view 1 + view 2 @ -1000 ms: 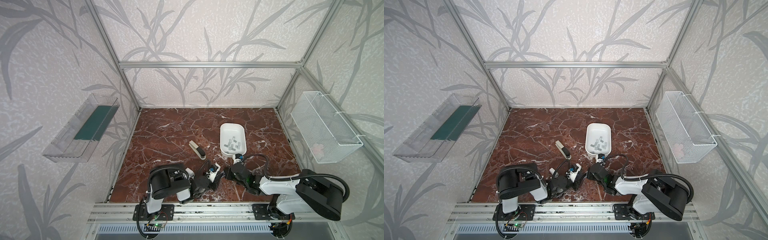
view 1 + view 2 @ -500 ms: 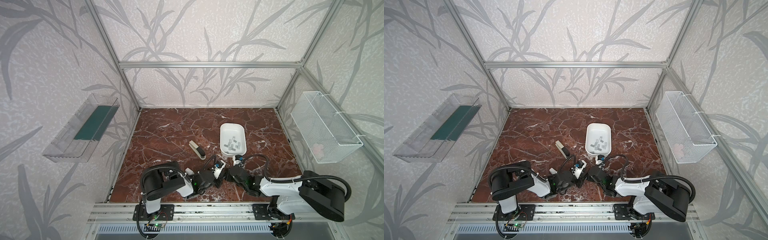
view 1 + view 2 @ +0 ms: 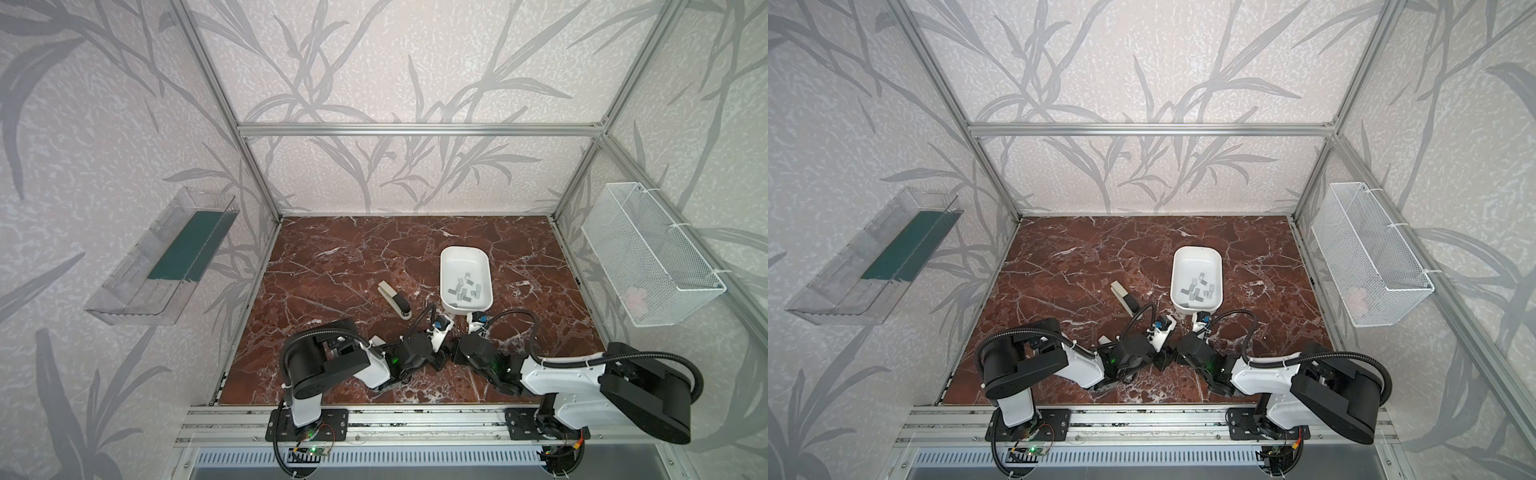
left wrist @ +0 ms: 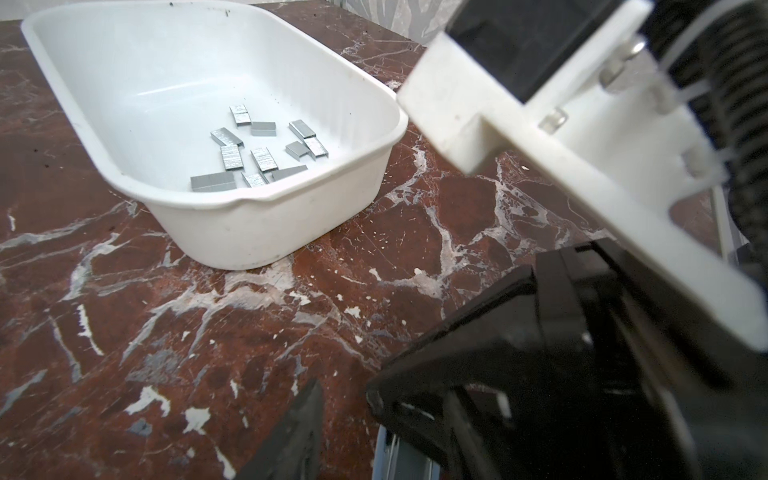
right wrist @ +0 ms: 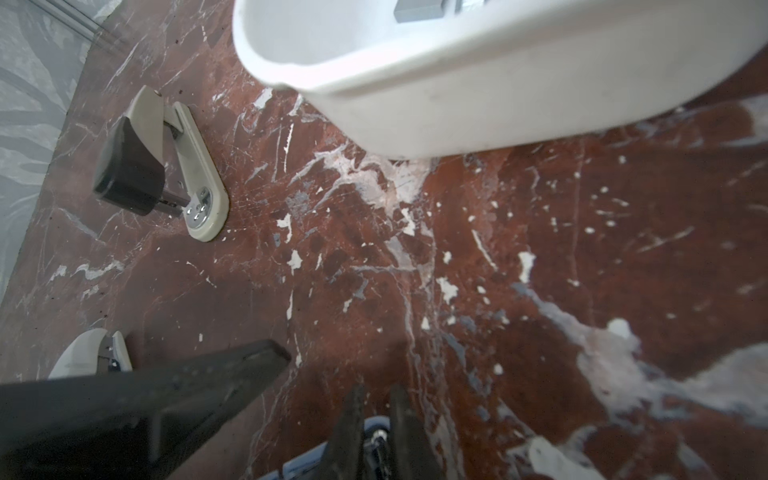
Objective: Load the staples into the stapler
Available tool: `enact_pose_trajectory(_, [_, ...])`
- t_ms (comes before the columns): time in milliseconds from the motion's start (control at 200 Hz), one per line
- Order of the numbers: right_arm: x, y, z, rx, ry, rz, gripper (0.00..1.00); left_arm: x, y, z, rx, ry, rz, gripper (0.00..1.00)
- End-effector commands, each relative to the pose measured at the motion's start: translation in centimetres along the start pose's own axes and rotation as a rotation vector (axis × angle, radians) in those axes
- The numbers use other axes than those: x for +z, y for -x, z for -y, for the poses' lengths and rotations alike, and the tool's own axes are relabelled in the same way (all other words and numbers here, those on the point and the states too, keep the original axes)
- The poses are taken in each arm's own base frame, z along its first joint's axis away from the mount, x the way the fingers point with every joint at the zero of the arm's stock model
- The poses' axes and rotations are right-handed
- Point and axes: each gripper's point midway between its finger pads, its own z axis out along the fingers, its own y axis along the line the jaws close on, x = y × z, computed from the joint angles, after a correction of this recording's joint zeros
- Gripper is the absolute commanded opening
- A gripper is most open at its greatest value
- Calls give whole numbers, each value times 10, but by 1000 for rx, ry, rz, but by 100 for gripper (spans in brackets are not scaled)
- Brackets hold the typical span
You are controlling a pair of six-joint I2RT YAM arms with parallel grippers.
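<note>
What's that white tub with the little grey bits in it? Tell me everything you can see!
The white tub is a shallow, oblong dish with rounded corners and a rolled rim. It looks like smooth plastic with a few dark specks. It stands flat and upright on the red-brown marble table, right of the middle in both top views. About a dozen small grey metal staples lie inside in loose strips, scattered at the end nearer the robot. The far end is bare.
</note>
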Motion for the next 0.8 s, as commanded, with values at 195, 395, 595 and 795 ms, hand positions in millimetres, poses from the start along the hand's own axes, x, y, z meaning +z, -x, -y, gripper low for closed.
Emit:
enact_pose_trajectory(195, [-4,-10,-4,-6,81,-16,14,11,3,20,3,-78,-15,51])
enact_pose_trajectory(395, [-6,-20,-15,-17,127,-37,6,17,9,21,-11,-78,-6,49])
enact_pose_trajectory(595, [-10,-20,-17,9,135,-27,3,22,10,22,-40,-84,15,48])
enact_pose_trajectory(795, [-10,-20,-17,22,132,-23,2,23,19,29,-62,-119,48,48])
